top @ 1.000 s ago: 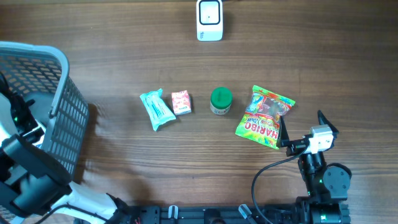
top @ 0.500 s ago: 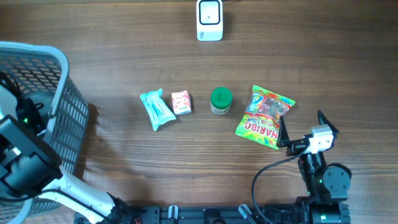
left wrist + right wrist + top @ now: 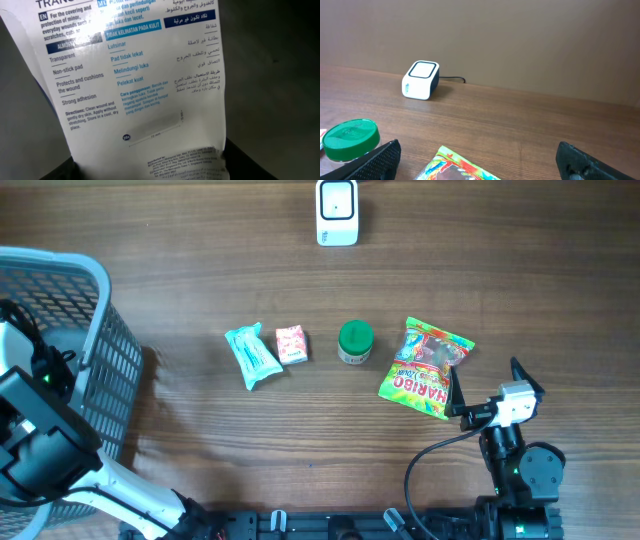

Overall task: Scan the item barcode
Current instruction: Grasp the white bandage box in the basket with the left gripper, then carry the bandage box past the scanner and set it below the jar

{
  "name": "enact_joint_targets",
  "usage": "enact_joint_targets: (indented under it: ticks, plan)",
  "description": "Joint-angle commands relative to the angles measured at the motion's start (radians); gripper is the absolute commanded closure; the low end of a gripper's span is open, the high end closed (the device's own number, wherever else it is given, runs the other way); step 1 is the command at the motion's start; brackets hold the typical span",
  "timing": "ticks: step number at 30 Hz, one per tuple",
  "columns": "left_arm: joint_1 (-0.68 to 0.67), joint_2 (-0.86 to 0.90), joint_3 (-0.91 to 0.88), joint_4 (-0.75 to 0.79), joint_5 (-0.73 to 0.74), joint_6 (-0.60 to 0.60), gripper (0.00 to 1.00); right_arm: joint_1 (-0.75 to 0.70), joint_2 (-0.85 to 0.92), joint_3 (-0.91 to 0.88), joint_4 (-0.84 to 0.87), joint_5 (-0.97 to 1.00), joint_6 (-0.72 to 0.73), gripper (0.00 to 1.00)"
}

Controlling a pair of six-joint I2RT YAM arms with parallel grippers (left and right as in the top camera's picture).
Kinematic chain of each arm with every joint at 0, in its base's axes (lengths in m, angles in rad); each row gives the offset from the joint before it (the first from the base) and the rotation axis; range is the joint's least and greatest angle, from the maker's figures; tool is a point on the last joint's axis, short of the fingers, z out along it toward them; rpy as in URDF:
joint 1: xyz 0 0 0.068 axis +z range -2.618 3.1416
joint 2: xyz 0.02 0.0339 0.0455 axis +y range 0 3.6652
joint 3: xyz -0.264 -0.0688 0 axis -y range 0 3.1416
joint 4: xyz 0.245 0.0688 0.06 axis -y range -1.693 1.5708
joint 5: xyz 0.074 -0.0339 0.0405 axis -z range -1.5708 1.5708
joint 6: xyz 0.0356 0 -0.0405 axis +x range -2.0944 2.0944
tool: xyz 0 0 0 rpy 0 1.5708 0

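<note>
Since a second ago: the left arm (image 3: 40, 445) has shifted deeper over the basket (image 3: 95, 330). The right arm and the table goods have not moved.

- Left gripper (image 3: 155, 167): a white plaster pack (image 3: 135, 75) fills the space between its jaws, printed side facing the camera. Dark finger shapes sit at both lower corners. Cannot tell whether the jaws are clamped on the pack or only flank it.
- Right gripper (image 3: 477, 147): jaws wide apart, holding nothing. The Haribo bag (image 3: 425, 368) lies just ahead of them.
- The scanner (image 3: 337, 212) is well apart from both sets of jaws, ahead and to the left of the right pair and far off to the side of the left pair.

Risks, as judged:
- The pack is thin and flat, so an off-centre grip could let it slip or fold on the lift.
- The basket wall stands between the left jaws and the scanner, and a pack edge could catch it.
- No barcode shows on the visible face, so the wrong side may get presented.

Also around, between the two grippers: a teal packet (image 3: 251, 356), a pink box (image 3: 291, 344) and a green-lidded jar (image 3: 355, 341). They look to lie off the direct line from basket to scanner.
</note>
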Motion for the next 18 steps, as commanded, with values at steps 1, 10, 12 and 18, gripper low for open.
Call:
enact_joint_targets:
  ticks: [1, 10, 12, 18]
  plan:
    - [0.000, 0.043, -0.044, -0.020, 0.060, 0.009, 0.44, 0.003, -0.003, -0.001, 0.003, 0.014, -0.006, 0.00]
    - [0.000, -0.164, 0.076, -0.030, 0.249, 0.135, 0.40, 0.003, -0.003, -0.001, 0.003, 0.014, -0.006, 0.00]
    - [0.000, -0.224, 0.101, -0.030, 0.282, 0.137, 0.39, 0.003, -0.003, -0.001, 0.003, 0.014, -0.006, 0.00]
    - [0.000, -0.457, 0.147, -0.026, 0.432, 0.188, 0.35, 0.003, -0.003, -0.001, 0.003, 0.014, -0.006, 0.00]
